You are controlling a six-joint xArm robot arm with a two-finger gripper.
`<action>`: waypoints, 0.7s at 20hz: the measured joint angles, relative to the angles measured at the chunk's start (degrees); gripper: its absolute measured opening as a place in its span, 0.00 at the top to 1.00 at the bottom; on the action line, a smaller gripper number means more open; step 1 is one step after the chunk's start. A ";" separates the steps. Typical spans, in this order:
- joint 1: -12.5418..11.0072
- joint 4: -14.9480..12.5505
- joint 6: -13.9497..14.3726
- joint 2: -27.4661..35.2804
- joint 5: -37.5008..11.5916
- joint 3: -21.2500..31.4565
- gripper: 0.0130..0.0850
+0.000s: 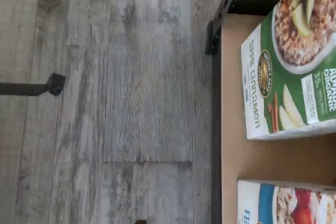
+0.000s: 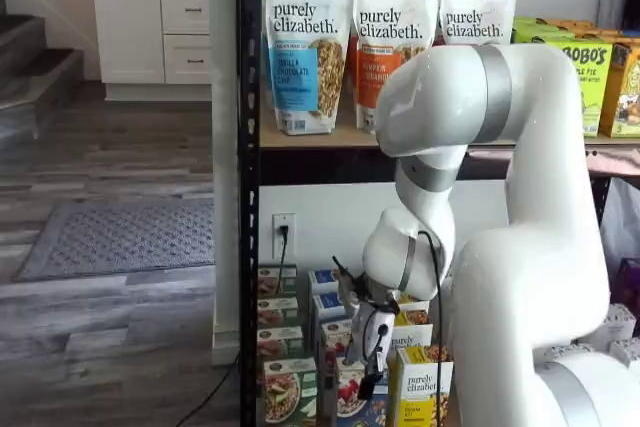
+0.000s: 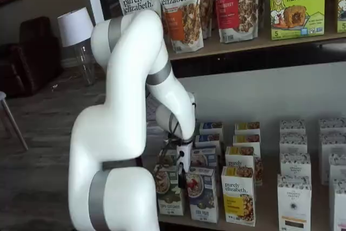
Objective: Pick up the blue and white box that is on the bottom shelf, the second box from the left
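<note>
The wrist view is showing grey wood-grain floor, the bottom shelf (image 1: 273, 161) of tan board, and the blue and white box (image 1: 286, 203) lying beside a green carton (image 1: 291, 72). In both shelf views the bent white arm is hanging its gripper (image 2: 372, 367), fingers spread and empty, just in front of that glossy box (image 3: 203, 193)

The floor (image 1: 105, 98) is grey wood-look plank with a matt, grained, weathered face. The bottom shelf (image 1: 273, 161) is plain tan board, matt and smooth, edged by a black painted steel frame (image 1: 212, 129). The blue and white box (image 1: 286, 203) and the green carton (image 1: 294, 61) are printed card with a slight sheen. The arm (image 2: 540, 247) is glossy white plastic with grey bands.
</note>
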 joint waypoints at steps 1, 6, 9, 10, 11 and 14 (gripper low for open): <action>-0.01 -1.17 1.09 0.11 0.52 -0.26 0.00; 1.07 -5.28 5.99 2.06 2.13 -2.96 0.00; 1.85 -3.13 4.74 2.86 0.48 -3.44 0.00; 2.19 -1.41 3.42 3.11 -0.59 -3.45 0.00; 2.43 -0.02 2.34 3.33 -1.43 -3.47 0.00; 2.87 3.32 -0.38 3.97 -3.20 -3.71 0.00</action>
